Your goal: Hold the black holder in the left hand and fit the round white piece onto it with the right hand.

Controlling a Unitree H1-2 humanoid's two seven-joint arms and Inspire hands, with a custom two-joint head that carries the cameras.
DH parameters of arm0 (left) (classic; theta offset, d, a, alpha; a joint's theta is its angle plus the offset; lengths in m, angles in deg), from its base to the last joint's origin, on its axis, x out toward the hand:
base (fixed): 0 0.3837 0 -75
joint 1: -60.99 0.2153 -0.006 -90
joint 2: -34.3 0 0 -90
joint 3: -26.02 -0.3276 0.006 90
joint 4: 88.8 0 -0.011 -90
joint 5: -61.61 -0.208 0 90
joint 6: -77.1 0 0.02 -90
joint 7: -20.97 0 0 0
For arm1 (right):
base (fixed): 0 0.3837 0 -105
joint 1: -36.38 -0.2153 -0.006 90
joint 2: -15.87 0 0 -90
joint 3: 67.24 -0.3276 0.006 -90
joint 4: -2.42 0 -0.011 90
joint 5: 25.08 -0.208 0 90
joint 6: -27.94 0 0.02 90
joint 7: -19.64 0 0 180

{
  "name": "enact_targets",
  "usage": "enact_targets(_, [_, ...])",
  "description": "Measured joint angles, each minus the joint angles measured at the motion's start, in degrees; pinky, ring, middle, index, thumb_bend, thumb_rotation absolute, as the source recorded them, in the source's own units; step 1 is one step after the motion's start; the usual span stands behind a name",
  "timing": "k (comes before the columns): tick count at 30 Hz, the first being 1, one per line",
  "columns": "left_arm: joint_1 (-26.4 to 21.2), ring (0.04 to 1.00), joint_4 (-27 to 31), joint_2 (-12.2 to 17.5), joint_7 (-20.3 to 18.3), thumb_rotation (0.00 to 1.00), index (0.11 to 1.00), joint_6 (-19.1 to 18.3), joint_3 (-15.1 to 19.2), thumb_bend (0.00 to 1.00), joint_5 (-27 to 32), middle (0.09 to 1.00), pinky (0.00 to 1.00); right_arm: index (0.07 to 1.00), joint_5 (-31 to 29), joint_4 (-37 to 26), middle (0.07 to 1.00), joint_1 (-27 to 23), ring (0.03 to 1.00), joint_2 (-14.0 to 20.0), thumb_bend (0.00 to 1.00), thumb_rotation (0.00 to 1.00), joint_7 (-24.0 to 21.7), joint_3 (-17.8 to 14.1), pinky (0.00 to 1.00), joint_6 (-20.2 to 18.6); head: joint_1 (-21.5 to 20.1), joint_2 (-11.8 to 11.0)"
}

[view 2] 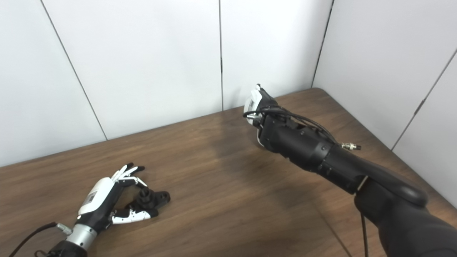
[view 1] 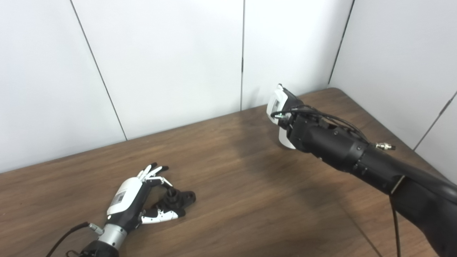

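A dark wooden desk (view 1: 228, 200) filled the lower part of both head views, with plain white wall panels (view 1: 171, 60) rising behind it and along its right side. At the lower left, the left hand (view 1: 132, 200) lay low at the desk surface, its white-backed palm turned on edge and most of its fingers (view 1: 152, 171) spread apart and pointing toward the far wall, the thumb (view 1: 162, 215) stretched out sideways along the wood. The black holder (view 1: 175, 200), a small dark piece with a knob-like top, sat on the desk in the gap between thumb and fingers; the index finger and thumb were closed on it, holding it. Well apart from this, toward the far right corner of the desk, the right arm (view 1: 357, 157) reached in from the lower right edge, black and thick, with cables looping over the wrist. The right hand (view 1: 282, 109) was raised above the desk near the wall, seen from behind, so its fingers were hidden and its opening could not be told. A curved white edge (view 1: 284, 141) showed just below the wrist, perhaps the round white piece, though this could not be told for certain.
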Motion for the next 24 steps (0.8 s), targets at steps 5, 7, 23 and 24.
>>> enact_targets(5, [0.00, 1.000, 0.00, -0.02, 0.00, 0.06, 0.482, -0.05, 0.00, 0.52, 0.12, 0.904, 1.00, 0.482, 0.16, -0.82, 0.704, 1.10, 0.819, 0.02, 0.52, 0.14, 0.22, -1.36, 0.95, -0.03, 0.17, 0.26])
enact_targets(7, [0.01, 1.000, 0.00, -0.03, 0.00, 0.06, 0.482, -0.07, 0.00, 0.52, 0.14, 0.906, 1.00, 0.604, 0.50, -1.07, 0.742, 1.49, 0.836, -0.03, 0.69, 0.14, -0.20, -1.92, 0.95, -0.16, 0.00, 0.18])
enact_targets(23, [-0.07, 1.000, 0.00, -0.23, -0.01, 0.06, 0.482, -0.23, -0.27, 0.52, 0.21, 0.907, 1.00, 1.000, 3.78, -1.71, 0.981, 2.24, 0.939, -2.57, 0.95, 0.43, -8.27, -5.19, 0.90, -1.26, 0.26, 0.44])
enact_targets(24, [-0.07, 1.000, 0.00, -0.24, -0.01, 0.06, 0.482, -0.26, -0.27, 0.52, 0.21, 0.906, 1.00, 1.000, 3.78, -1.71, 0.981, 2.24, 0.937, -2.57, 0.95, 0.42, -8.26, -5.37, 0.90, -1.26, 0.35, 0.44])
